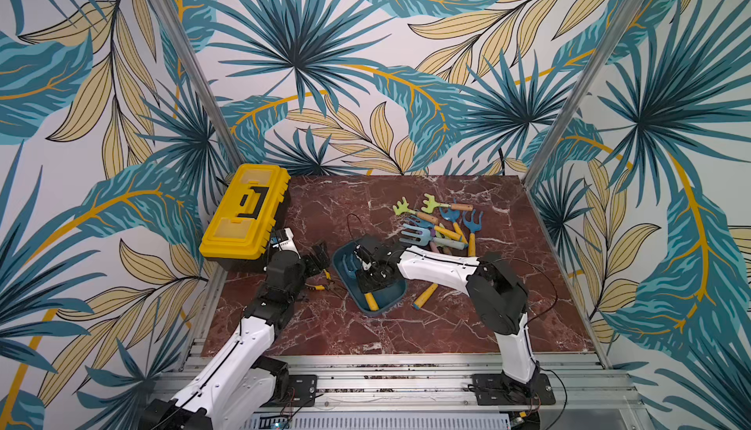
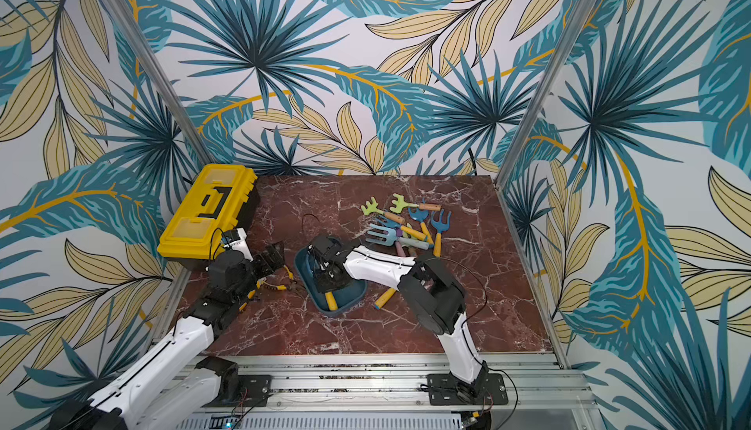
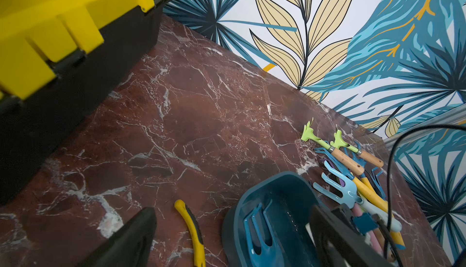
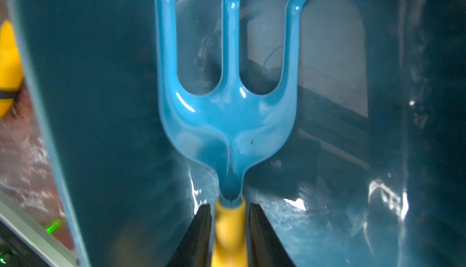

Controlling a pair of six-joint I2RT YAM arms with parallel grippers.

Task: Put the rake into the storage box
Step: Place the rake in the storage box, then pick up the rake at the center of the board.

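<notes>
The rake [image 1: 370, 301], with a blue three-pronged head and a yellow handle, lies inside the dark teal storage box [image 1: 390, 300] in the middle of the table. My right gripper [image 1: 367, 273] reaches down into the box over the rake. In the right wrist view the rake head [image 4: 227, 127] rests on the box floor [image 4: 100, 101], and my right gripper [image 4: 230, 207] stands slightly open, with a thin gap between each finger and the handle. My left gripper [image 1: 321, 259] hovers wide open and empty just left of the box. The left wrist view shows the rake prongs [image 3: 259, 230] inside the box rim [image 3: 237, 222].
A big yellow toolbox [image 1: 244, 212] stands at the back left. Yellow-handled pliers [image 1: 325, 283] lie between the left gripper and the box. A pile of several toy garden tools [image 1: 439, 224] sits behind the right arm. A loose yellow-handled tool [image 1: 424, 296] lies right of the box.
</notes>
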